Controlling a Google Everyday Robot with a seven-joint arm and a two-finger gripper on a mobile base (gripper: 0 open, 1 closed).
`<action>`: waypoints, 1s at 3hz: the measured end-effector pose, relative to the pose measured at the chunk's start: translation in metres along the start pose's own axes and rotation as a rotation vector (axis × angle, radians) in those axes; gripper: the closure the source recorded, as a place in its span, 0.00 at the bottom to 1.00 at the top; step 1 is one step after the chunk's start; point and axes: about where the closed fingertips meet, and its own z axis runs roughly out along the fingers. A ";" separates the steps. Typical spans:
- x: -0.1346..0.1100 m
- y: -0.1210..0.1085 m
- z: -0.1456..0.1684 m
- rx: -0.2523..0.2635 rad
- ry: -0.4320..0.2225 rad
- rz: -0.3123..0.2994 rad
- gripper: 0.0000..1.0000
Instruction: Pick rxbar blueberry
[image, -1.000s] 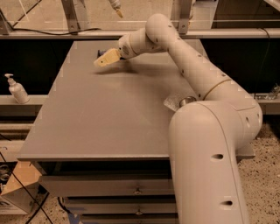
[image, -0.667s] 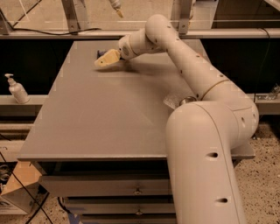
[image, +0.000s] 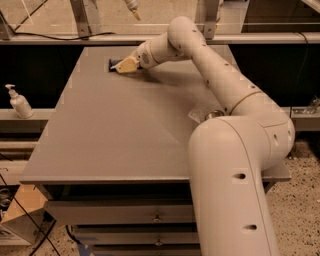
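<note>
The rxbar blueberry (image: 113, 65) is a small dark navy bar lying flat at the far left of the grey table (image: 125, 130); only its left end shows. My gripper (image: 122, 66) reaches across the table from the right, and its tan fingers (image: 127, 64) lie low over the bar, covering most of it. The white arm runs from the big base joint at the lower right up to the far edge of the table.
A white pump bottle (image: 19, 102) stands on a ledge left of the table. A small shiny wrapper (image: 205, 112) lies on the table by the arm's elbow. Metal rails and posts run behind the table. Drawers sit under the table front.
The gripper has stayed over the bar at the far left; the arm's base link has shifted slightly toward the left.
</note>
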 end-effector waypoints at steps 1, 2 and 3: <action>-0.003 0.000 -0.002 0.000 0.000 0.000 0.87; -0.005 0.000 -0.003 0.000 0.000 0.000 1.00; -0.005 0.000 -0.003 0.000 0.000 0.000 1.00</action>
